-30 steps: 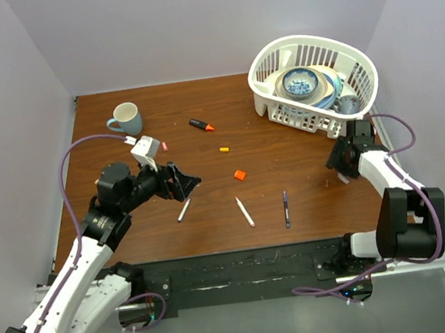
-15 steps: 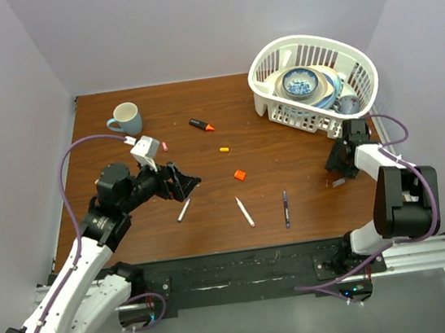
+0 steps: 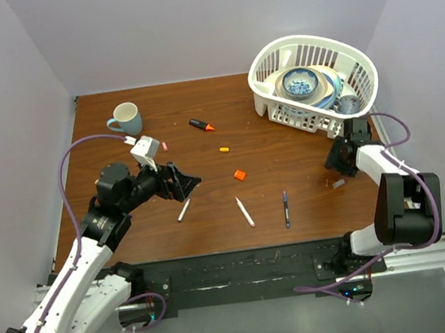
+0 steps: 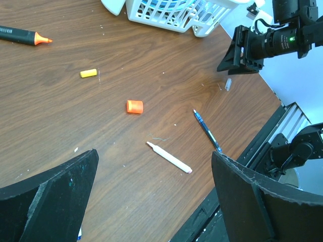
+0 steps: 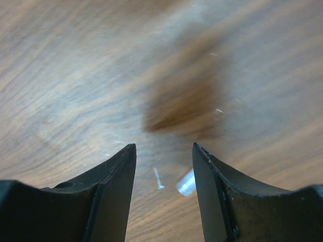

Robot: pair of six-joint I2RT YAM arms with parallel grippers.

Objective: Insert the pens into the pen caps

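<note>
My left gripper (image 3: 185,181) is open and empty, above the table left of centre. In its wrist view (image 4: 155,156) a white pen (image 4: 169,157), a dark blue pen (image 4: 207,131), an orange cap (image 4: 135,107) and a yellow cap (image 4: 88,73) lie ahead. From above I see the white pen (image 3: 246,212), the blue pen (image 3: 285,208), a grey-white pen (image 3: 183,210), a pink cap (image 3: 164,146) and a black marker with an orange tip (image 3: 201,125). My right gripper (image 3: 338,159) is open, low over the table. A small clear cap (image 5: 186,182) lies beside its right finger (image 5: 222,201).
A white basket (image 3: 273,49) holding bowls and a cup stands at the back right, just behind the right gripper. A pale blue mug (image 3: 125,118) stands at the back left. The table's near edge meets a black rail (image 3: 243,264).
The right arm has pulled its elbow in toward its base, and its gripper has shifted slightly by the clear cap. The left arm has not moved.
</note>
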